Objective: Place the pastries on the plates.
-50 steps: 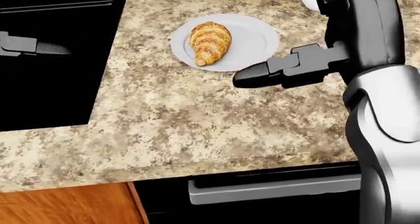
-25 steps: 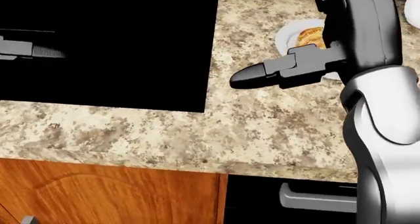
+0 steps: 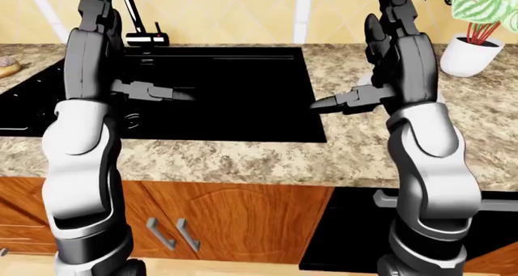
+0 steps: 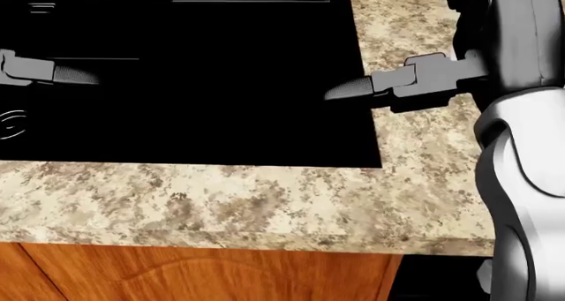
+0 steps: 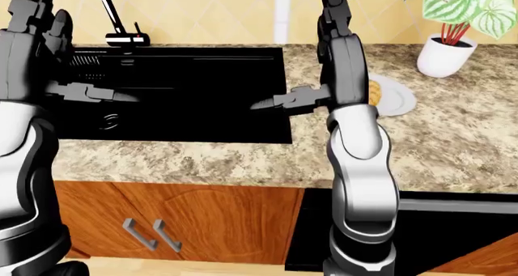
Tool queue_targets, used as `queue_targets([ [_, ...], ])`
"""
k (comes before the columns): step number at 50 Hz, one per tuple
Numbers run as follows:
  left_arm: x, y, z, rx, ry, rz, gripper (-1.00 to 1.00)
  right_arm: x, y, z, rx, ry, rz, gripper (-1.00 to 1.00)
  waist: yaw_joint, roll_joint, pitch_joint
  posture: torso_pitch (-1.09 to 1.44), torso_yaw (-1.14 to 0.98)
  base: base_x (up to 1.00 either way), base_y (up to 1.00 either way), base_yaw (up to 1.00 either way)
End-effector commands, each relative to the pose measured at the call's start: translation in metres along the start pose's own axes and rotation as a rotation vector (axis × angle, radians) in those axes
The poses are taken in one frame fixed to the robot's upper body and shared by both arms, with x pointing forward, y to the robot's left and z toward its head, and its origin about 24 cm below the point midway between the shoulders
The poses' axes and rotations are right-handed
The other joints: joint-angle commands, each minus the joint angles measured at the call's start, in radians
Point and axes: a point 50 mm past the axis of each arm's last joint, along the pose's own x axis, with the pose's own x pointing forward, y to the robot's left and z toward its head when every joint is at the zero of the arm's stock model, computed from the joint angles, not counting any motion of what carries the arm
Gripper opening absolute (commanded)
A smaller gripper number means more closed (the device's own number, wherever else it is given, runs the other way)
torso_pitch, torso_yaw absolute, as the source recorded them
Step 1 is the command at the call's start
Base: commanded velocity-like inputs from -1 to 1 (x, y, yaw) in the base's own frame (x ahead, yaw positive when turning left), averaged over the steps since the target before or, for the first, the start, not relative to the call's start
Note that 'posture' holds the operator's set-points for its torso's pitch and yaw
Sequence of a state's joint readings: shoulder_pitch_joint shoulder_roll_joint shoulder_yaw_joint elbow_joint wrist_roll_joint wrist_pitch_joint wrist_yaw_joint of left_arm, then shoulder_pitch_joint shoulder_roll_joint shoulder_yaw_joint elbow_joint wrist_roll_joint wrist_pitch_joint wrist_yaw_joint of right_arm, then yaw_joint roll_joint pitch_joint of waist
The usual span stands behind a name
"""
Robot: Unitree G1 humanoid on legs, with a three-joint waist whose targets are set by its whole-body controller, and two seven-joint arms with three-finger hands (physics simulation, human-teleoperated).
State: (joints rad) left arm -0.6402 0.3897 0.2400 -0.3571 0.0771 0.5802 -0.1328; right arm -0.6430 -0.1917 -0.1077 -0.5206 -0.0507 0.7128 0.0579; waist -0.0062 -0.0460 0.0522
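- Right-eye view shows the most: a white plate (image 5: 395, 97) lies on the speckled worktop (image 5: 243, 160) right of centre, and a pastry (image 5: 374, 92) already rests on it, half hidden behind the right forearm.
- At the far left edge of the left-eye view, another pastry (image 3: 8, 64) sits beyond the black sink (image 3: 218, 88); I judge it is the one not yet served, though what it rests on is cut off by the frame edge.
- The right robot hand (image 5: 333, 12) is raised near the top of the frame, fingers spread and holding nothing. The left robot hand (image 3: 95, 7) is likewise up at the upper left, fingers apart and empty.
- The step in hand appears to be travelling along the worktop towards that left-hand pastry, since nothing is within reach of either robot hand.
- To do it well, keep both forearms lifted above the worktop while shifting, so the elbows do not sweep the served plate or the potted plant (image 5: 453, 27) in the upper right.
- Stop only once the left pastry sits centrally in view, then lower the left robot hand over it with fingers wide.
- The faucet (image 3: 133, 21) stands close to the left arm's path; steer wide of it.
- No second plate shows in these views, so it should be located before lifting.
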Motion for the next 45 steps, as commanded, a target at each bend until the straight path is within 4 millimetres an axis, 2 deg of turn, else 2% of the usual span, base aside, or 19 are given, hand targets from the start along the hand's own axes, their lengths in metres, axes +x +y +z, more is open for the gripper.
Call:
queue_targets([
  [1, 0.001, 0.004, 0.013, 0.009, -0.074, 0.019, 1.00, 0.000, -0.003, 0.011, -0.009, -0.061, -0.016, 1.00, -0.001, -0.022, -0.030, 0.00, 0.00, 0.09, 0.50, 0.00],
  [2, 0.000, 0.004, 0.011, 0.015, -0.069, 0.023, 1.00, 0.000, -0.003, 0.011, -0.013, -0.059, -0.014, 1.00, -0.012, 0.012, -0.026, 0.00, 0.00, 0.09, 0.50, 0.00],
  [6, 0.001, 0.006, 0.015, 0.015, -0.075, 0.025, 1.00, 0.001, -0.003, 0.013, -0.011, -0.065, -0.015, 1.00, -0.005, -0.003, -0.049, 0.00, 0.00, 0.08, 0.50, 0.00],
  [10, 0.001, 0.006, 0.014, 0.022, -0.076, 0.028, 1.00, 0.000, -0.004, 0.010, -0.012, -0.059, -0.020, 1.00, -0.004, 0.031, -0.034, 0.00, 0.00, 0.03, 0.56, 0.00],
  [13, 0.000, 0.006, 0.014, 0.029, -0.077, 0.027, 1.00, 0.000, -0.003, 0.009, -0.013, -0.059, -0.021, 1.00, -0.007, 0.096, -0.038, 0.00, 0.00, 0.00, 0.58, 0.00],
  [14, 0.000, 0.005, 0.014, 0.031, -0.078, 0.027, 1.00, 0.000, -0.003, 0.009, -0.021, -0.055, -0.024, 1.00, -0.008, 0.144, -0.050, 0.00, 0.00, 0.00, 0.59, 0.00],
  [15, 0.001, 0.005, 0.015, 0.033, -0.079, 0.025, 1.00, 0.000, -0.003, 0.009, -0.017, -0.055, -0.023, 1.00, -0.015, 0.161, -0.067, 0.00, 0.00, 0.00, 0.60, 0.00],
  [16, 0.001, 0.005, 0.015, 0.031, -0.079, 0.023, 1.00, 0.000, -0.003, 0.009, -0.018, -0.055, -0.023, 1.00, 0.000, 0.134, -0.043, 0.00, 0.00, 0.00, 0.60, 0.00],
  [17, 0.001, 0.004, 0.015, 0.034, -0.080, 0.020, 1.00, 0.000, -0.003, 0.009, -0.015, -0.057, -0.024, 1.00, -0.004, 0.133, -0.030, 0.00, 0.00, 0.00, 0.62, 0.00],
  [28, 0.001, 0.007, 0.021, 0.038, -0.086, 0.027, 1.00, 0.001, -0.002, 0.009, -0.003, -0.057, -0.021, 1.00, -0.008, -0.009, -0.031, 0.00, 0.00, 0.00, 0.68, 0.00],
  [29, 0.000, 0.007, 0.021, 0.039, -0.086, 0.024, 1.00, 0.001, -0.002, 0.009, -0.005, -0.057, -0.020, 1.00, -0.014, 0.017, -0.032, 0.00, 0.00, 0.00, 0.67, 0.00],
  [32, 0.000, 0.008, 0.020, 0.045, -0.084, 0.024, 1.00, 0.000, -0.003, 0.009, -0.002, -0.059, -0.018, 1.00, -0.006, -0.006, -0.056, 0.00, 0.00, 0.00, 0.67, 0.00],
  [34, -0.001, 0.007, 0.020, 0.045, -0.082, 0.020, 1.00, 0.000, -0.002, 0.009, 0.000, -0.058, -0.017, 1.00, -0.004, 0.007, -0.047, 0.00, 0.00, 0.00, 0.68, 0.00],
  [37, -0.001, 0.007, 0.020, 0.046, -0.083, 0.023, 1.00, -0.001, -0.003, 0.010, -0.003, -0.060, -0.015, 1.00, -0.008, 0.060, -0.028, 0.00, 0.00, 0.00, 0.67, 0.00],
  [38, -0.001, 0.007, 0.020, 0.046, -0.083, 0.025, 1.00, -0.002, -0.003, 0.010, 0.000, -0.061, -0.017, 1.00, -0.010, 0.091, -0.033, 0.00, 0.00, 0.00, 0.68, 0.00],
  [39, -0.002, 0.007, 0.020, 0.047, -0.084, 0.025, 1.00, -0.002, -0.003, 0.011, 0.000, -0.061, -0.016, 1.00, -0.009, 0.149, -0.049, 0.00, 0.00, 0.00, 0.68, 0.00],
  [40, -0.002, 0.007, 0.020, 0.046, -0.084, 0.025, 1.00, -0.002, -0.003, 0.011, -0.001, -0.062, -0.014, 1.00, -0.011, 0.158, -0.067, 0.00, 0.00, 0.00, 0.68, 0.00],
  [42, -0.002, 0.007, 0.020, 0.045, -0.084, 0.026, 1.00, -0.003, -0.003, 0.011, 0.001, -0.062, -0.015, 1.00, 0.000, 0.129, -0.028, 0.00, 0.00, 0.00, 0.68, 0.00],
  [45, -0.002, 0.007, 0.020, 0.046, -0.085, 0.030, 1.00, -0.002, -0.003, 0.011, 0.003, -0.062, -0.016, 1.00, -0.001, 0.089, -0.032, 0.00, 0.00, 0.00, 0.68, 0.00],
])
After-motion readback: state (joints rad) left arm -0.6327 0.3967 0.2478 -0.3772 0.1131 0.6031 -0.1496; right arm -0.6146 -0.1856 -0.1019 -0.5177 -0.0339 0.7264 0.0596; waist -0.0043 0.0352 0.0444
